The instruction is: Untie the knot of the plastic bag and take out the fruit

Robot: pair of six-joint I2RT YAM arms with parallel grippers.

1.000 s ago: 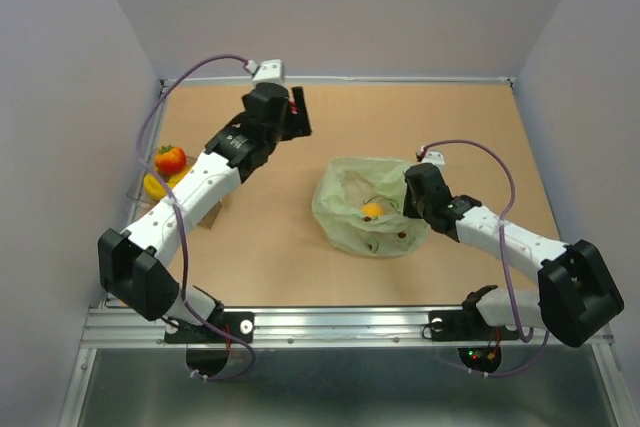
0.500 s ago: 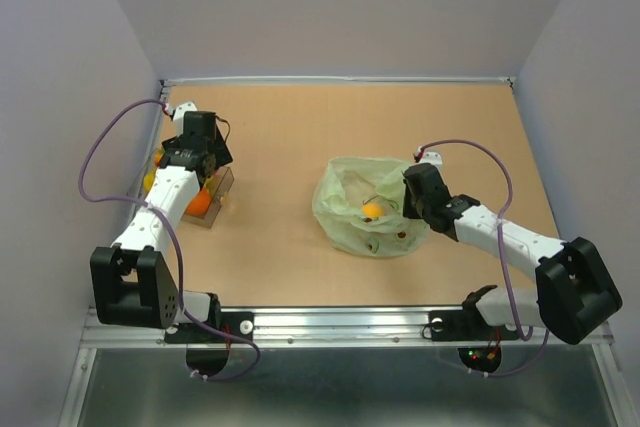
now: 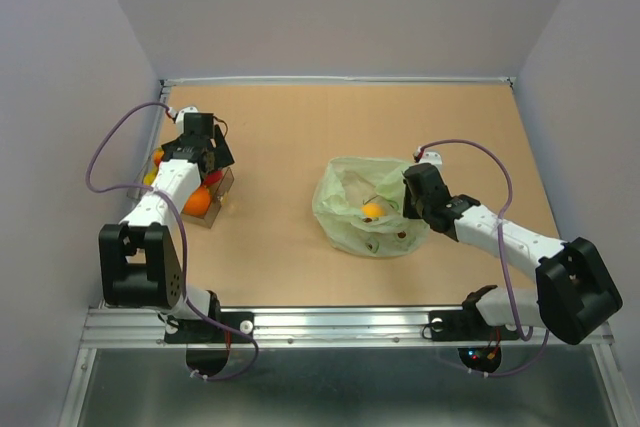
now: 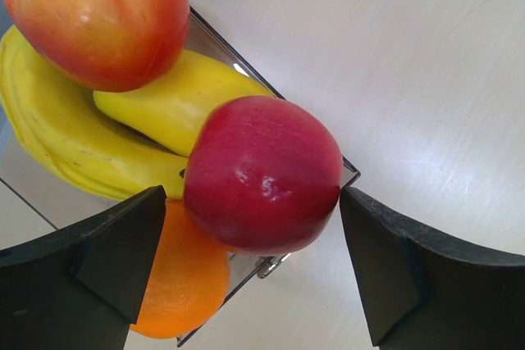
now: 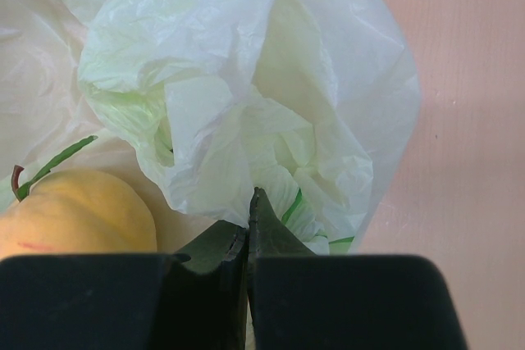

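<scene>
Tan bench [image 3: 290, 247], pale walls [image 3: 330, 7]. Left claw [image 4: 250, 202] spread wide astride the red apple [image 4: 262, 171] atop the clear box [image 3: 225, 185]; right claw [image 5: 248, 212] pressed together, pinching the plastic bag [image 5: 246, 79].

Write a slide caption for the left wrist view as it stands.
Left hand open, fingers either side of a red apple piled on bananas and an orange fruit in the clear box.
</scene>
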